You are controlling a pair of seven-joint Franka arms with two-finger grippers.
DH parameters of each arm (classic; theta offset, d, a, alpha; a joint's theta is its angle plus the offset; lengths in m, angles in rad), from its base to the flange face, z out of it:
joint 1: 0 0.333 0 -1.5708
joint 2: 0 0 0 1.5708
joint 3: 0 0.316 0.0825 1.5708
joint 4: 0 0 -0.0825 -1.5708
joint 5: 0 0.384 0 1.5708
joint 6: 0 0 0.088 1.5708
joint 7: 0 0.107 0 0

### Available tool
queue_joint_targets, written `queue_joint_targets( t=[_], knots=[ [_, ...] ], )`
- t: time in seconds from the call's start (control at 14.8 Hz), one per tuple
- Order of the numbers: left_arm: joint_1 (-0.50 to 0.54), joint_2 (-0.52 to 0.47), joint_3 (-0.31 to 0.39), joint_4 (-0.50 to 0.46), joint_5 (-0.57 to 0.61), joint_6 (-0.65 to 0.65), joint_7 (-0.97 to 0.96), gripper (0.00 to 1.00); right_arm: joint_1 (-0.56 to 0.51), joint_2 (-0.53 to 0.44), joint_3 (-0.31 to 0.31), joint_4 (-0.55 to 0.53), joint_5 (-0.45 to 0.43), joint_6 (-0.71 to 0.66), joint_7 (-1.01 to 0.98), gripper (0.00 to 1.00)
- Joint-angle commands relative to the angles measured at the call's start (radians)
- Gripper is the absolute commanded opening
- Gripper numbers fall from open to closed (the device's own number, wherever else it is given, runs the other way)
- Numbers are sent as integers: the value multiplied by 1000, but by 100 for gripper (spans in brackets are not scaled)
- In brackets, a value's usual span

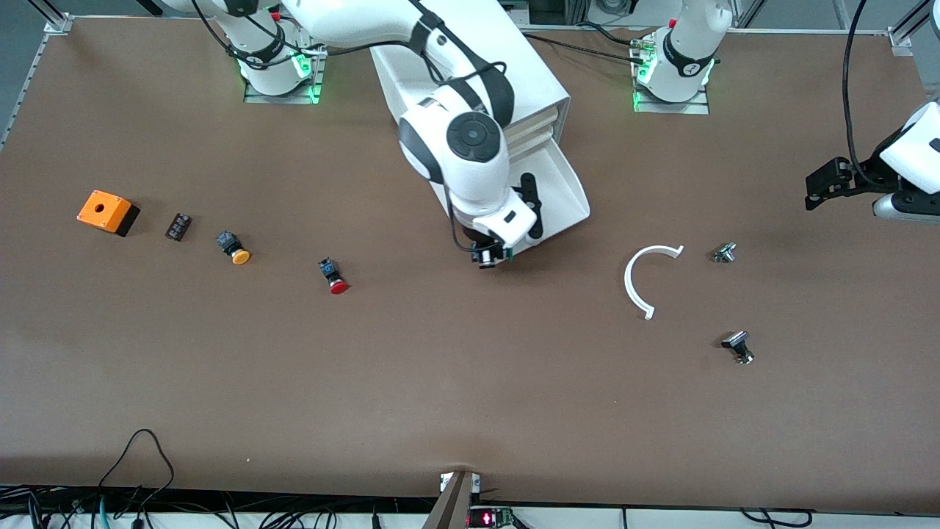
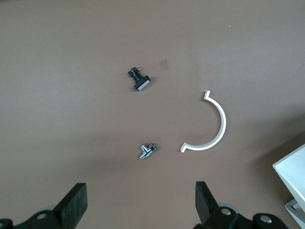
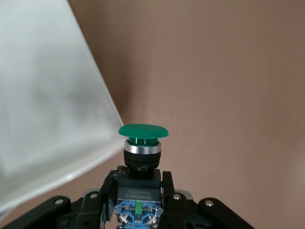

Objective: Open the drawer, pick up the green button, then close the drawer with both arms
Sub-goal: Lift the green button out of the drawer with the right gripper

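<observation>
While the drawer (image 1: pixel 562 192) stands pulled out, the right gripper (image 1: pixel 490 255) hangs just off its front corner, jaws clamped on the dark body of the green-capped button (image 3: pixel 143 131); its label is unreadable. Well away toward the left arm's end, the left gripper (image 2: pixel 140 202) waits, jaws wide.

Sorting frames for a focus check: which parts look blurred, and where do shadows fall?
Right wrist view: the drawer is a soft white blur, while the button in the right pincer is sharp. Front view: the right arm shades the table near the drawer's front.
</observation>
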State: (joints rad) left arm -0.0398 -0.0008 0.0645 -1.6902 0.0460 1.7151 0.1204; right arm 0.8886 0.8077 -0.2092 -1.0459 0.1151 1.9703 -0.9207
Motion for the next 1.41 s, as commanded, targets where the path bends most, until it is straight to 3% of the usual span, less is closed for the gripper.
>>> queue_joint_targets(
  t=[0.0, 0.27, 0.67, 0.88, 1.35],
  knots=[
    [-2, 16, -3, 35, 14, -28, -15, 100, -32, -18, -21, -8, -2, -13, 34, 30],
    [-2, 16, -3, 35, 14, -28, -15, 100, -129, -19, -21, -37, -11, -11, 34, 30],
    [-2, 15, -3, 35, 14, -28, -15, 100, -243, -35, -22, -169, -17, 56, 45, 30],
    [-3, 15, -3, 35, 14, -29, -15, 100, -298, -61, -21, -267, -93, 111, 45, 30],
    [-3, 15, -3, 35, 14, -29, -15, 100, -390, -125, -19, -414, -81, 198, 48, 30]
  ],
)
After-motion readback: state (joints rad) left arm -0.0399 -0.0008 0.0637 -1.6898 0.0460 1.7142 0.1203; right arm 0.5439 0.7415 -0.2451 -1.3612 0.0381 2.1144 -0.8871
